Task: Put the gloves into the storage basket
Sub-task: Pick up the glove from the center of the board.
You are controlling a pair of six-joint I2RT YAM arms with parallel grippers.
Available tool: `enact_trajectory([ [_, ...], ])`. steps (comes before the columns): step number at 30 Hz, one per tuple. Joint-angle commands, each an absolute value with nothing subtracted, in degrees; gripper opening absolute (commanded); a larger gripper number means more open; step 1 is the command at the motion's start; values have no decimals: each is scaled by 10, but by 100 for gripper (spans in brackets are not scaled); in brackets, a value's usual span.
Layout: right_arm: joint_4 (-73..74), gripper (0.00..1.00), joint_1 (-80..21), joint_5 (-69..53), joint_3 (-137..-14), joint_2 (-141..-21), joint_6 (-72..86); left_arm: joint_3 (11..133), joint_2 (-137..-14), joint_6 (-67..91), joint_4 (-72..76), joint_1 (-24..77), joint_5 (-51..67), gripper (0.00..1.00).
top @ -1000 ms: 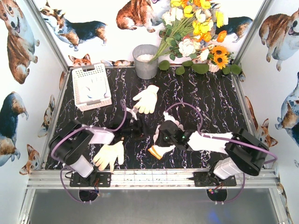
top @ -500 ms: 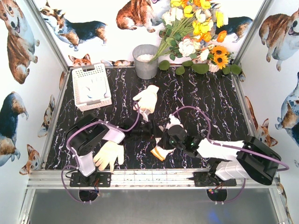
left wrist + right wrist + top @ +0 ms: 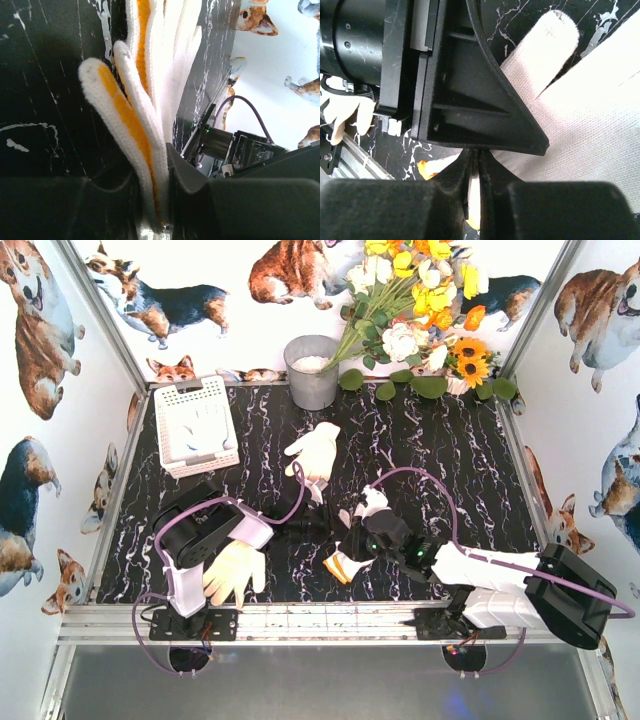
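Pinching the orange-cuffed glove (image 3: 161, 75) from both sides here: my left gripper (image 3: 151, 172) is clamped on its folded layers, and my right gripper (image 3: 475, 167) is squeezed down on a thin edge of the same glove. That's near the middle of the table (image 3: 450, 460), well apart from the storage basket (image 3: 188, 393) in the far-left corner. I'd let the right one release first, so the left can carry it over the basket with no tug-of-war.
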State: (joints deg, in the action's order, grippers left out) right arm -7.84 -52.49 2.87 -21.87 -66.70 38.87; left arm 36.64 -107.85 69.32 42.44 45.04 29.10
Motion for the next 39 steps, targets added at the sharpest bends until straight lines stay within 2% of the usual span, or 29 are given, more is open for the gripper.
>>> enact_trajectory([
  [1,-106,19,-526,36,-240,-644,374,360,-1073,684,437,454,278,10],
  [3,-67,36,-526,38,-259,-616,374,343,-1064,685,449,451,261,4],
  [5,3,47,-521,57,-288,-599,378,321,-1053,689,464,448,245,0],
  [7,83,53,-508,83,-318,-587,396,299,-1037,691,477,445,223,0],
  [9,143,56,-484,87,-338,-580,418,281,-1019,689,477,442,204,0],
  [13,201,53,-414,34,-340,-579,493,256,-994,687,489,441,181,0],
  [17,167,49,-383,-28,-296,-580,573,249,-987,687,491,441,179,1],
  [23,96,43,-382,-82,-237,-600,644,255,-989,675,471,441,207,28],
  [27,109,41,-382,-96,-234,-627,643,259,-990,660,449,441,234,40],
  [31,88,38,-382,-102,-225,-655,644,263,-994,650,443,443,258,43],
  [39,45,24,-384,-84,-190,-693,659,299,-1031,635,448,469,285,44],
])
